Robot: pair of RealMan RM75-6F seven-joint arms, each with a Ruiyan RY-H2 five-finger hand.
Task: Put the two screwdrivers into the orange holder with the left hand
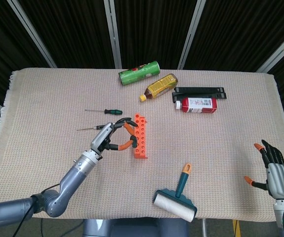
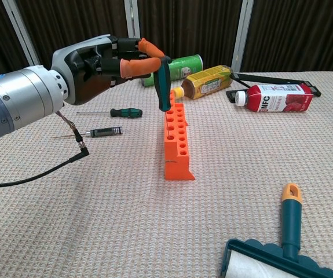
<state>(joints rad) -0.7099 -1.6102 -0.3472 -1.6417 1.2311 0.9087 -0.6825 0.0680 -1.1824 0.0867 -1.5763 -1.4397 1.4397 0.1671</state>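
Note:
My left hand (image 2: 99, 61) pinches a dark green screwdriver (image 2: 163, 84) upright over the near half of the orange holder (image 2: 176, 142). The handle's lower end sits well above the holder's holes, and the shaft shows below it. In the head view the left hand (image 1: 111, 138) is just left of the holder (image 1: 141, 139). Two more screwdrivers lie flat on the cloth left of the holder: a green-and-black one (image 2: 125, 112) and a black-handled one (image 2: 105, 132). My right hand (image 1: 275, 173) hangs at the table's near right corner, fingers spread, holding nothing.
At the back lie a green can (image 1: 140, 72), a yellow bottle (image 1: 159, 86), a red-labelled bottle (image 1: 197, 104) and a black bar (image 1: 200, 92). A lint roller (image 1: 176, 200) with a teal handle lies near the front edge. A black cable (image 2: 50, 165) trails from my left arm.

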